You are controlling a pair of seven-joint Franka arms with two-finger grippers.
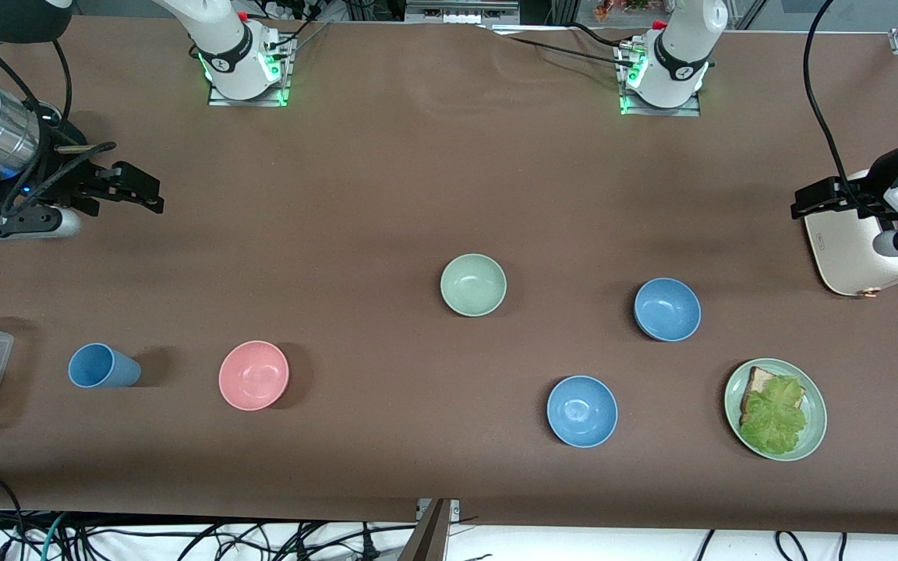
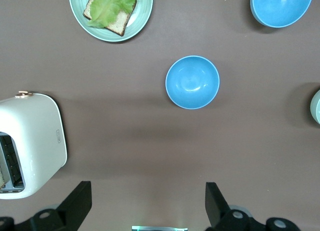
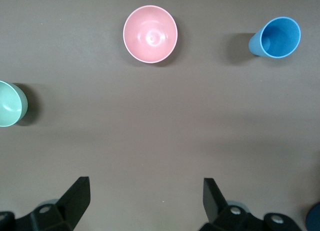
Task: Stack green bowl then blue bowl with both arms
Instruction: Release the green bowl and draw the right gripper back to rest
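Green bowl sits empty at mid-table, and our blue bowl, also empty, lies toward the left arm's end. Lettuce on bread fills the green plate. Our left gripper and right gripper hang with jaws apart.

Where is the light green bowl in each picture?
Front view: the green bowl sits near the table's middle, empty.
Left wrist view: only a sliver of its rim shows at the picture's edge.
Right wrist view: about half of it shows at the picture's edge.
Shared landmark: the pink bowl appears in the front and right wrist views.
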